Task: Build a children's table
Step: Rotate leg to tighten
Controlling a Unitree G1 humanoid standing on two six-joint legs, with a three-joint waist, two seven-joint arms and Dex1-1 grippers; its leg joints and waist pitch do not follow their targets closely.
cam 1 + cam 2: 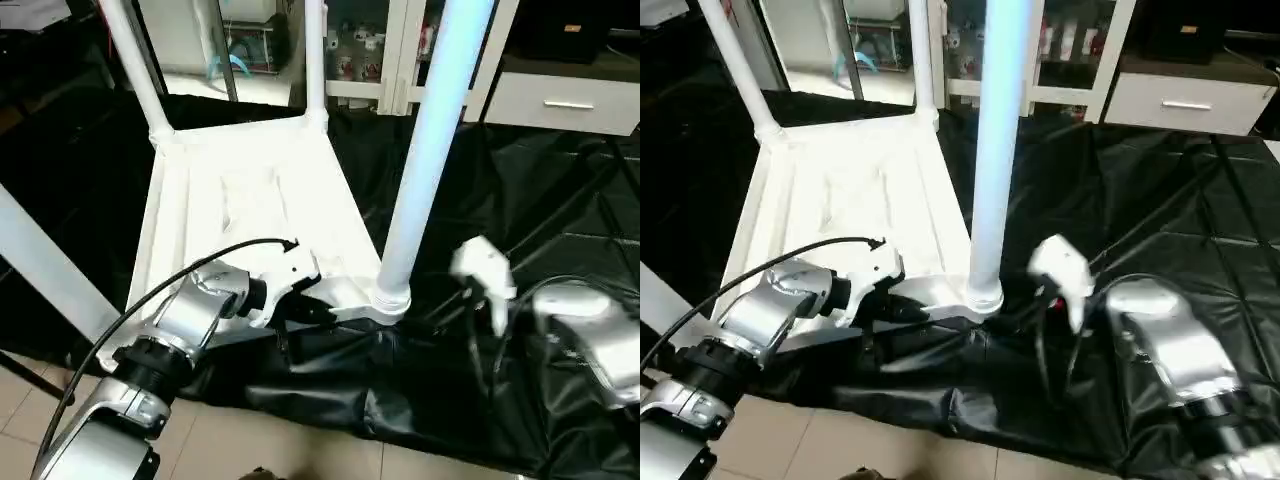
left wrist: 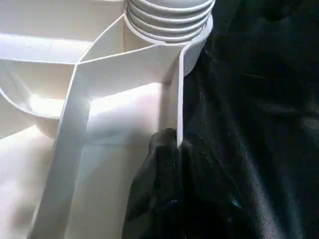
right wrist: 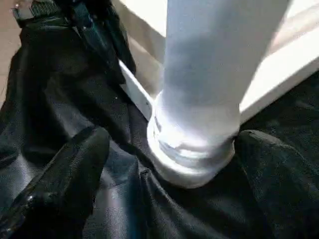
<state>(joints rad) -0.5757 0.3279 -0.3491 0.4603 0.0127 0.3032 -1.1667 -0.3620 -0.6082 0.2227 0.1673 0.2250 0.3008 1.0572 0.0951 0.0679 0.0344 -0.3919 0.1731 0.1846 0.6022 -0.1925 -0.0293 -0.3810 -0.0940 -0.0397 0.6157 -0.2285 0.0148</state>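
Standing upright in its corner socket, leg [image 1: 425,150]; left fingers [image 2: 159,164] pinching tabletop [image 1: 250,200] rim, right fingers [image 3: 65,184] released.

tabletop [image 1: 250,215]: you see it white, underside up, ribs showing, on black sheet | legs: you have four upright in corner sockets, nearest [image 1: 425,150] at near-right corner
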